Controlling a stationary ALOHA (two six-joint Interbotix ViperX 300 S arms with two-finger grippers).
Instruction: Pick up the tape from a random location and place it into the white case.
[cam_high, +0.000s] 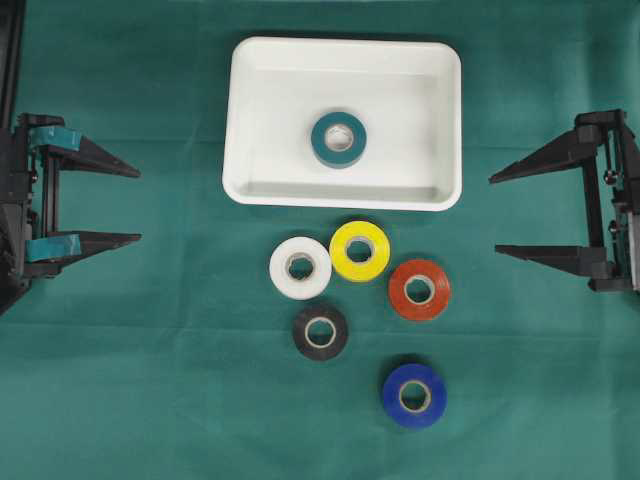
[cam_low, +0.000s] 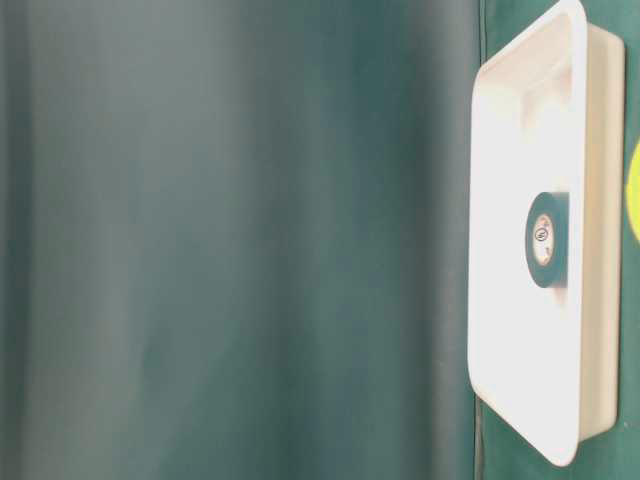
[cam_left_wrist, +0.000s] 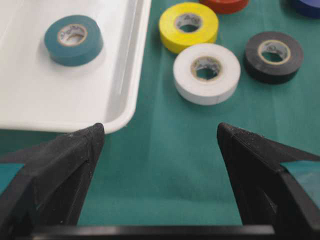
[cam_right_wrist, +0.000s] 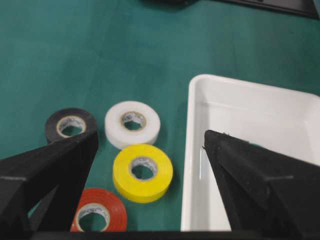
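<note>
A: Position of the tape and the white case (cam_high: 250, 120)?

B: Teal tape roll (cam_high: 338, 139) flat inside the case, near centre. Five more rolls at six o'clock from it: white roll (cam_high: 300, 267), yellow roll (cam_high: 359, 250), red roll (cam_high: 419, 289), black roll (cam_high: 320, 332), blue roll (cam_high: 414, 395).

A: Grippers?

B: Left gripper (cam_high: 138, 205) at nine o'clock, right gripper (cam_high: 493, 215) at three o'clock. Both spread wide, empty.

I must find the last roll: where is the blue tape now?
In the overhead view the blue tape lies alone on the green cloth, lower right of the black tape.
</note>
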